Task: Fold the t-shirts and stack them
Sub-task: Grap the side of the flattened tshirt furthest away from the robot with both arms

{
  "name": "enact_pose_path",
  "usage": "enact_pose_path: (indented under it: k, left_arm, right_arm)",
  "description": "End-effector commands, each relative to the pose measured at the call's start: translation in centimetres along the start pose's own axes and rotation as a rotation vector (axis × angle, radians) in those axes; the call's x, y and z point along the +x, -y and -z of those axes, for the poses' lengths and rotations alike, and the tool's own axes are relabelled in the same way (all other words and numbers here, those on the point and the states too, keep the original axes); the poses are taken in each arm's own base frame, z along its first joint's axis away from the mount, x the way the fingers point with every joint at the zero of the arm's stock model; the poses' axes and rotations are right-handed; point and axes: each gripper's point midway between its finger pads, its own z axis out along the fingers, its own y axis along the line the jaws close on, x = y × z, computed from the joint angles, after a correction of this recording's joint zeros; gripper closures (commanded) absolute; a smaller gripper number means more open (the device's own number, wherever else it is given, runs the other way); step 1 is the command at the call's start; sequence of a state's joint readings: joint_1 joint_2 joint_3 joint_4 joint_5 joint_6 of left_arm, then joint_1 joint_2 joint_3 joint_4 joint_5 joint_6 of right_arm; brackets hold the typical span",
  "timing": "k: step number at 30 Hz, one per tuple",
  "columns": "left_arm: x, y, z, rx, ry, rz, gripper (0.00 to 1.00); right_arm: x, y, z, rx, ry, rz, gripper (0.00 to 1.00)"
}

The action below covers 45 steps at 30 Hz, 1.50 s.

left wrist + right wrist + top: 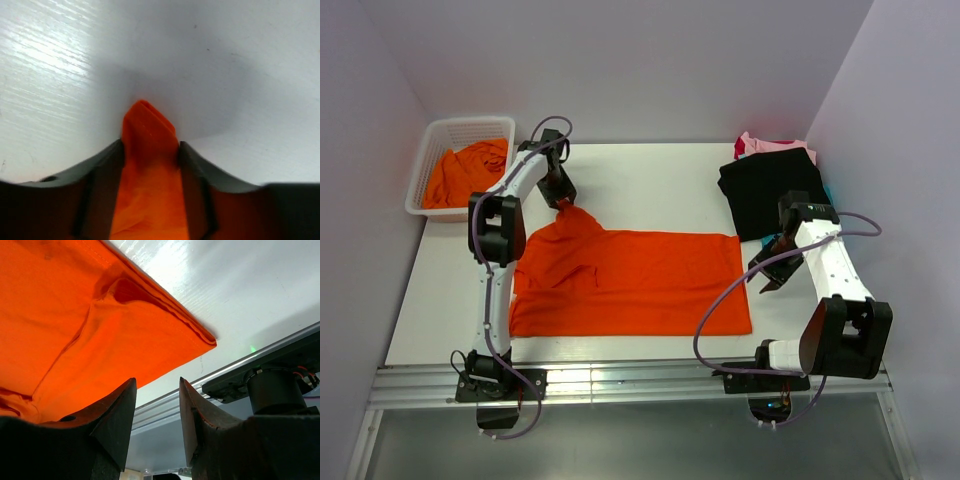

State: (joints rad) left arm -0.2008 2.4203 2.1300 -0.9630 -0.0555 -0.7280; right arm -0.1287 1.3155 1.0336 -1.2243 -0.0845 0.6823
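A large orange t-shirt (630, 280) lies spread flat on the white table (650, 175). Its far left corner is drawn up into a peak, and my left gripper (563, 203) is closing on that peak. In the left wrist view the bunched orange fabric (147, 120) fills the gap of the left gripper (150, 145) and pokes out past the tips. My right gripper (767, 275) hovers just off the shirt's right edge, open and holding nothing. The right wrist view shows the shirt's near right corner (90, 315) beside the right gripper (157, 382).
A white mesh basket (430, 160) at the far left holds crumpled orange t-shirts (468, 172). At the far right a black t-shirt (770, 195) lies on top of a pink one (765, 145). A metal rail (640, 380) runs along the table's near edge.
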Motion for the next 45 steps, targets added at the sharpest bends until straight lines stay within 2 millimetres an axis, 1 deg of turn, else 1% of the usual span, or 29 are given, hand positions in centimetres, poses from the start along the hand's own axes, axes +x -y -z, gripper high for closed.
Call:
enact_pose_path:
  k: [1, 3, 4, 5, 6, 7, 8, 9, 10, 11, 12, 13, 14, 15, 16, 17, 18, 19, 20, 22, 24, 29, 32, 34, 35, 39, 43, 44, 45]
  left_arm:
    - [-0.1, -0.2, -0.9, -0.022, 0.01, 0.009, 0.57]
    - [0.0, -0.3, -1.0, -0.031, 0.007, 0.009, 0.61]
    - [-0.1, -0.2, -0.9, -0.03, 0.01, 0.011, 0.67]
    - [0.0, -0.3, -0.8, -0.036, 0.003, 0.013, 0.69]
    - [-0.1, -0.3, -0.9, -0.034, 0.004, 0.015, 0.74]
    - [0.0, -0.2, -0.7, -0.033, 0.002, 0.018, 0.81]
    - [-0.1, -0.3, -0.6, -0.032, 0.002, 0.021, 0.86]
    - [-0.1, -0.2, -0.2, -0.026, 0.005, 0.023, 0.92]
    - [0.1, -0.3, -0.1, -0.03, 0.001, 0.024, 1.0]
    - [0.1, -0.4, 0.1, -0.029, 0.005, 0.024, 1.0]
    - [-0.1, -0.3, 0.9, -0.02, 0.017, 0.024, 1.0]
    - [0.3, -0.6, 0.8, -0.025, 0.006, 0.018, 1.0]
    - [0.4, -0.6, 1.1, -0.021, 0.009, 0.016, 1.0]
    - [0.6, -0.7, 1.6, -0.019, 0.009, 0.013, 1.0]
    - [0.7, -0.8, 1.7, -0.02, 0.005, 0.009, 1.0]
    - [0.7, -0.8, 2.1, -0.015, 0.008, 0.008, 1.0]
    - [0.9, -0.9, 2.2, -0.014, 0.005, 0.005, 1.0]
    - [1.3, -1.3, 2.2, -0.023, -0.006, 0.001, 1.0]
    - [1.3, -1.2, 2.6, -0.017, -0.006, 0.0, 1.0]
    - [1.6, -1.5, 2.7, -0.018, -0.01, -0.01, 1.0]
    - [1.6, -1.4, 3.2, -0.007, -0.007, -0.023, 1.0]
    - [1.6, -1.2, 4.0, 0.01, -0.006, -0.042, 1.0]
    - [1.6, -1.4, 4.3, 0.004, -0.003, -0.056, 1.0]
    - [1.6, -1.5, 4.4, 0.004, -0.001, -0.067, 1.0]
    - [1.5, -1.4, 4.6, 0.006, 0.004, -0.068, 1.0]
    - [1.1, -1.3, 4.9, 0.017, 0.012, -0.075, 1.0]
    - [1.1, -1.0, 4.9, 0.035, 0.013, -0.079, 1.0]
    - [1.1, -1.0, 4.9, 0.034, 0.014, -0.079, 1.0]
    - [1.2, -1.1, 4.8, 0.032, 0.012, -0.084, 1.0]
  right_arm:
    - [-0.6, 0.3, 0.5, 0.012, 0.044, 0.011, 0.53]
    - [-0.9, -0.1, 0.5, 0.007, 0.048, 0.015, 0.54]
    - [-1.6, -0.7, 0.5, -0.016, 0.07, 0.019, 0.55]
    - [-2.3, -1.4, 0.7, -0.042, 0.09, 0.033, 0.55]
    - [-2.7, -2.4, 0.7, -0.078, 0.088, 0.04, 0.55]
    - [-3.8, -3.8, 0.9, -0.131, 0.126, 0.05, 0.55]
    - [-4.8, -5.1, 1.7, -0.175, 0.153, 0.06, 0.55]
    - [-5.4, -6.3, 1.6, -0.205, 0.146, 0.06, 0.54]
    - [-6.6, -7.5, 2.0, -0.234, 0.179, 0.059, 0.52]
    - [-8.1, -8.8, 2.5, -0.25, 0.199, 0.045, 0.5]
    - [-8.9, -9.7, 2.6, -0.262, 0.21, 0.042, 0.49]
    - [-10.6, -11.2, 3.9, -0.3, 0.256, 0.041, 0.48]
    - [-11.6, -11.8, 2.9, -0.278, 0.245, 0.037, 0.48]
    - [-12.4, -12.4, 2.8, -0.27, 0.256, 0.039, 0.48]
    - [-13.7, -13.3, 3.4, -0.276, 0.285, 0.043, 0.48]
    - [-14.4, -13.8, 1.9, -0.249, 0.261, 0.039, 0.48]
    - [-14.8, -14.1, 1.4, -0.239, 0.257, 0.038, 0.48]
    - [-15.6, -14.6, 1.4, -0.241, 0.264, 0.035, 0.48]
    - [-15.9, -14.9, 0.1, -0.226, 0.241, 0.028, 0.48]
    - [-16.2, -15.2, -0.8, -0.213, 0.234, 0.022, 0.48]
    - [-16.2, -15.0, -2.2, -0.178, 0.227, 0.024, 0.46]
    - [-15.2, -14.6, -5.6, -0.11, 0.192, 0.035, 0.42]
    - [-15.2, -14.7, -7.0, -0.078, 0.183, 0.043, 0.4]
    - [-15.3, -15.0, -7.2, -0.067, 0.183, 0.048, 0.4]
    - [-15.1, -15.0, -7.7, -0.057, 0.172, 0.053, 0.4]
    - [-15.0, -14.7, -7.9, -0.022, 0.187, 0.054, 0.4]
    - [-14.8, -13.9, -8.6, 0.006, 0.193, 0.06, 0.41]
    - [-14.8, -13.8, -9.0, 0.02, 0.189, 0.063, 0.41]
    - [-14.8, -13.6, -9.3, 0.029, 0.187, 0.064, 0.43]
